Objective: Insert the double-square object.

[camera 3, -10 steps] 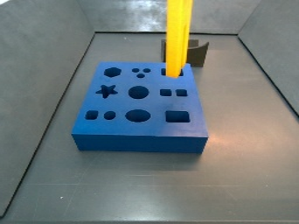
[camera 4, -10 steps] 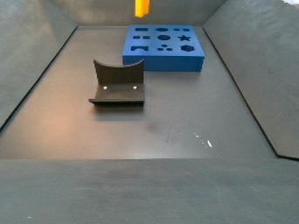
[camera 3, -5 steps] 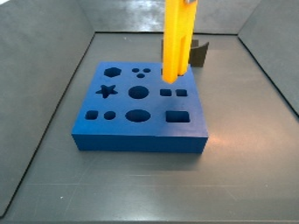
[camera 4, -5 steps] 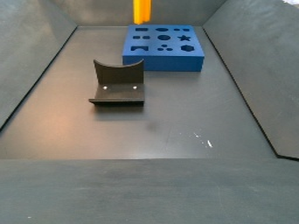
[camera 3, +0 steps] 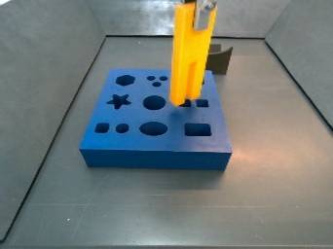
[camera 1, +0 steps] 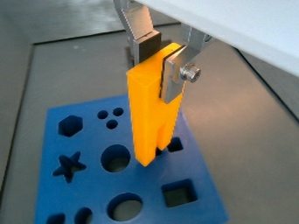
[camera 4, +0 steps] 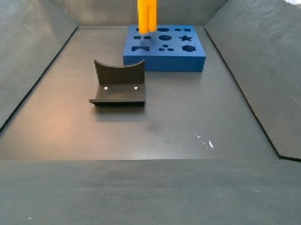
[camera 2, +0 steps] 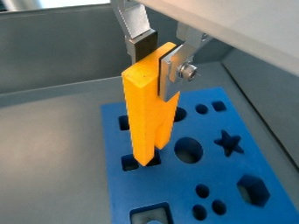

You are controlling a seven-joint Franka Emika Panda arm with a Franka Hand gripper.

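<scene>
The double-square object is a tall yellow bar, held upright near its top end by my gripper, which is shut on it. It also shows in a wrist view and in both side views. Its forked lower end hangs above the pair of small square holes in the blue block. The prongs have not entered the holes. My gripper is at the frame's upper edge in a side view.
The blue block lies at the far end of a dark walled floor and has star, hexagon, round and square holes. The fixture, dark grey with a curved back, stands mid-floor, apart from the block. It also shows behind the block.
My gripper has carried the yellow bar down; its lower end has dropped closer to the block but is still above the two square holes.
</scene>
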